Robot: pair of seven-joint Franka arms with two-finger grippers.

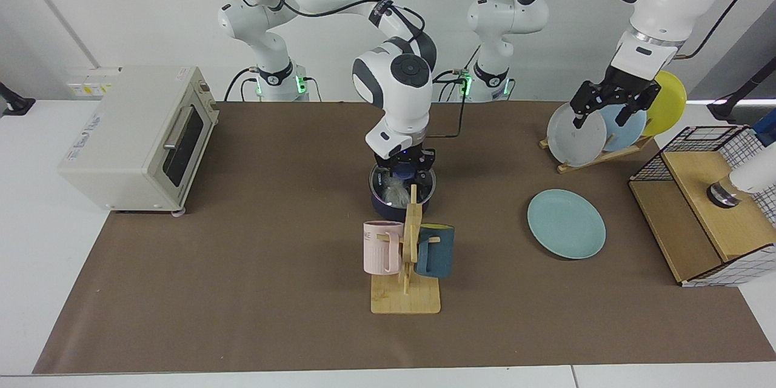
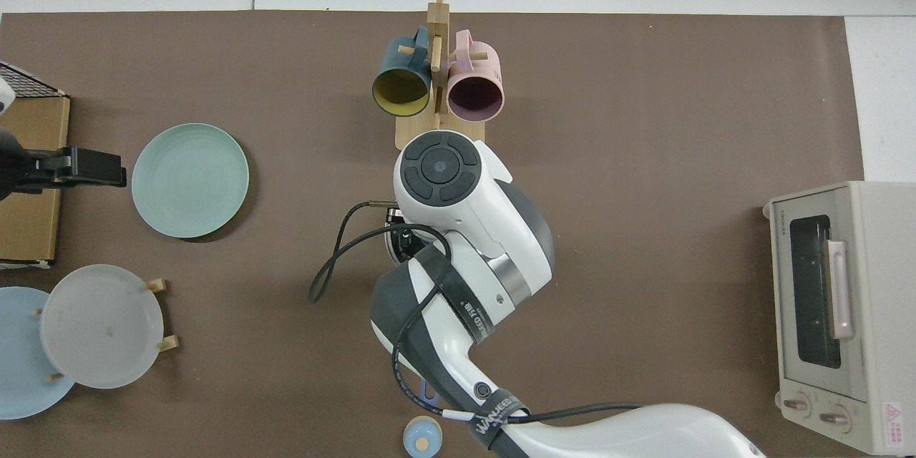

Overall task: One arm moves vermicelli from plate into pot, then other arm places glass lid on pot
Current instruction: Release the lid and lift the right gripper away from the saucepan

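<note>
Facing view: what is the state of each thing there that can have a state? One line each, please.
pot: upright, glass lid on it.
vermicelli: inside the pot, under the lid.
plate: lying flat, empty.
toaster oven: door shut.
pink mug, teal mug: hanging on the wooden stand.
right gripper: over the lid's centre.
left gripper: open, empty, raised before the plate rack.
</note>
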